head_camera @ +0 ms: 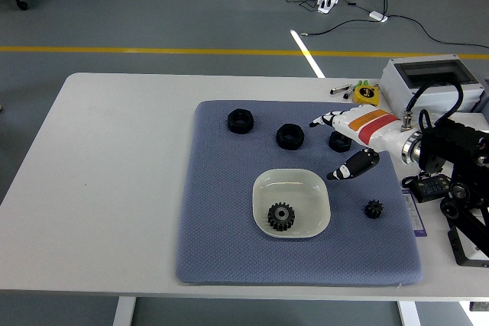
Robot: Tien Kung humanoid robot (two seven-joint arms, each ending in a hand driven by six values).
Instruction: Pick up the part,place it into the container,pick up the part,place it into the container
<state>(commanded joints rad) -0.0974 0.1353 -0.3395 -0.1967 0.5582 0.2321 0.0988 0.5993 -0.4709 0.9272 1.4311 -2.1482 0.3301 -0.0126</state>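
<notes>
From my remote station I recorded the right hand (348, 139) raised over the mat's 2 o'clock area, fingers spread and holding nothing, thumb hanging down toward the container. The left hand was not visible.

The container (292, 182), a pale shallow dish, sat on the blue-grey mat (221, 219) slightly toward 6 o'clock from the mat's middle. One black gear (280, 216) lay inside it, toward its 7 o'clock rim. A smaller black gear (373, 208) rested on the mat at 3 o'clock from the dish, apart from it.

Three black nuts lay along the mat's far side: one (240, 121) at 11 o'clock, one (289, 136) at 12 o'clock, and one (339, 142) partly covered by the hand.

The white table (114, 158) carried a grey enclosure box (429, 85), a yellow tape measure (366, 95) and bagged parts (471, 146) at its 2 o'clock corner. Beyond lay grey floor with a yellow line (153, 50) and loose cables (344, 5).
</notes>
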